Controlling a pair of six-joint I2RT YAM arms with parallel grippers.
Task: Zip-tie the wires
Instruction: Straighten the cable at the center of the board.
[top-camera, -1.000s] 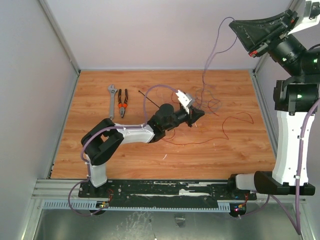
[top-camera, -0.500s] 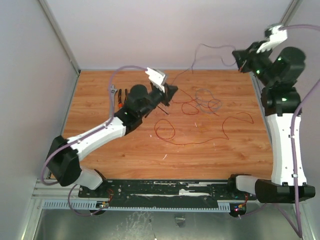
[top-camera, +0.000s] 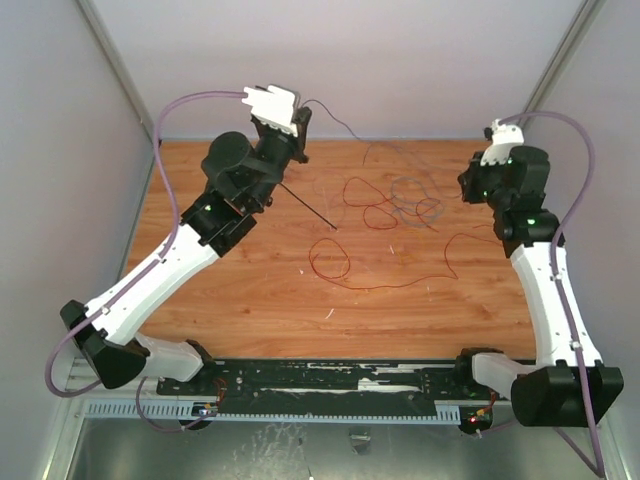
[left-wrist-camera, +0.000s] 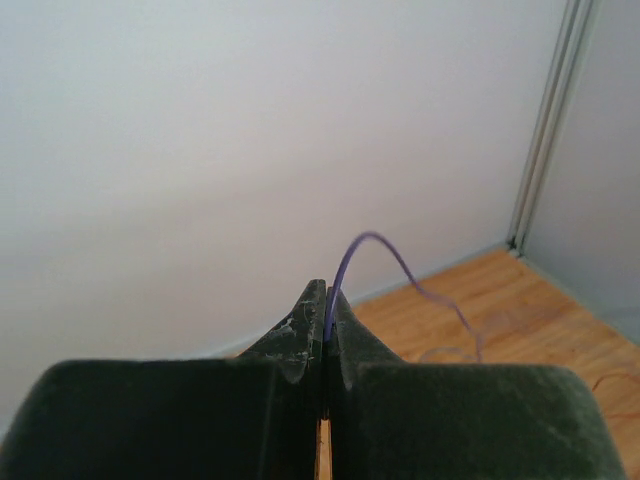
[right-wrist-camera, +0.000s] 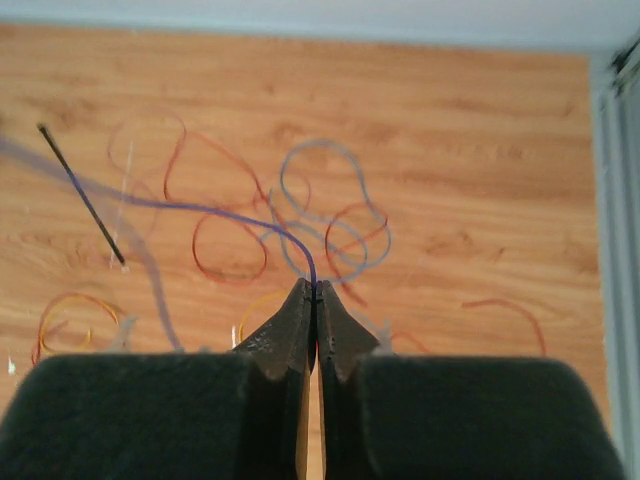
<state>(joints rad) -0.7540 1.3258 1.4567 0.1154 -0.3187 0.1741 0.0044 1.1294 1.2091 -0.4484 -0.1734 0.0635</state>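
At the upper left of the overhead view, up by the back wall, the left gripper (left-wrist-camera: 325, 295) is pinched shut on a purple strand (left-wrist-camera: 370, 236), which arcs out of its tips in the wrist view. Half a second ago this gripper hung lower, over the left-centre of the table (top-camera: 250, 300). A second ago its arm was folded, with the gripper down at the wires (top-camera: 395, 205) in mid-frame — so it has risen and swung back and to the left. The right gripper (right-wrist-camera: 316, 295), at the right of the frame and level with the wires, is also closed tight on a purple strand, which leaves its tips and runs off to the left. It has come down: in both earlier frames it stood in the upper right corner, high above the table. The strand now appears to span from one gripper to the other across the upper middle of the overhead view, raised at its left end. The rest of the wires lie on the table right of centre, a loose tangle of red, orange and grey-purple loops, much where they lay half a second ago. A red loop (top-camera: 330, 260) sits apart, lower and just left of the tangle. The zip tie (top-camera: 308, 206) lies flat on the table left of the tangle, slanting from upper left to lower right, touched by neither gripper — its place has not changed across the three overhead frames.
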